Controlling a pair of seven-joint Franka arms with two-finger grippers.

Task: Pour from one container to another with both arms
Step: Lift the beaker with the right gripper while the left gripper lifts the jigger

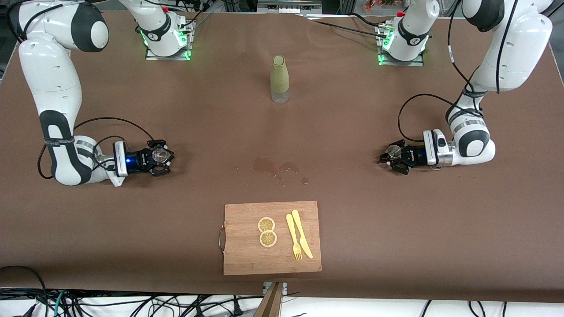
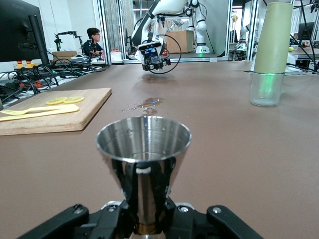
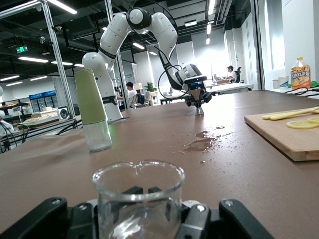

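The left gripper (image 1: 390,159) is low over the worktop (image 1: 352,110), jaws closed on a steel jigger (image 2: 143,164). The right gripper (image 1: 162,157) is likewise low, jaws closed on a glass beaker (image 3: 138,201). Spilled liquid (image 1: 277,169) lies between them.

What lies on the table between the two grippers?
Between the left gripper holding a metal cup and the right gripper holding a glass beaker, the front view shows only a wet spill on the brown table.
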